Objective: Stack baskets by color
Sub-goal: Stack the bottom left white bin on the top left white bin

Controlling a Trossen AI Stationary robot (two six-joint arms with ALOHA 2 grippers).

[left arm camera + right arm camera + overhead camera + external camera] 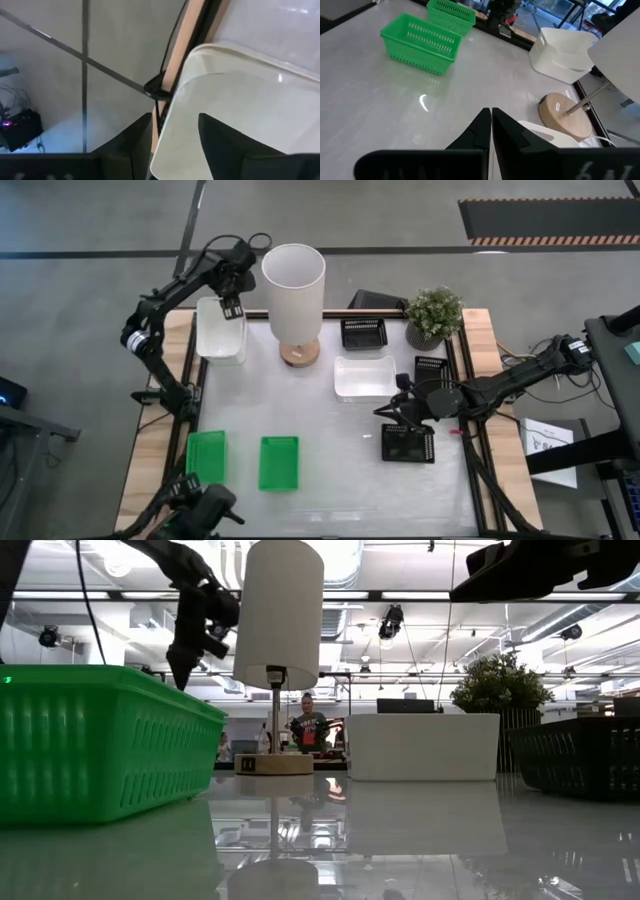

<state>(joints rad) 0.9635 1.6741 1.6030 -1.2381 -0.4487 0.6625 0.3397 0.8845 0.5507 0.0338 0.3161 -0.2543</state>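
Observation:
At the table's far left, a stack of white baskets (220, 332) (562, 52) stands under my left gripper (231, 305). The gripper is open and slants down, with one finger outside and one inside the top basket's end wall (167, 125). Another white basket (362, 376) sits mid-table. Two green baskets (207, 455) (278, 462) rest side by side near the front left. Three black baskets (363, 332) (430, 367) (408, 444) stand apart on the right. My right gripper (490, 120) is shut with nothing in it and hovers over the table (392, 410) between the single white basket and the nearest black one. My left gripper straddles the rim at the end of the top white basket (167, 125), coming from above on a slant. Its fingers (220, 145) stand apart, and I cannot tell whether either one touches the wall. The basket sits on the stack.
A tall white lamp (293, 280) on a round wooden base (300, 352) stands right beside the white stack. A potted plant (433, 315) is at the far right. Bare tabletop (340, 450) lies between the green baskets and the near black one.

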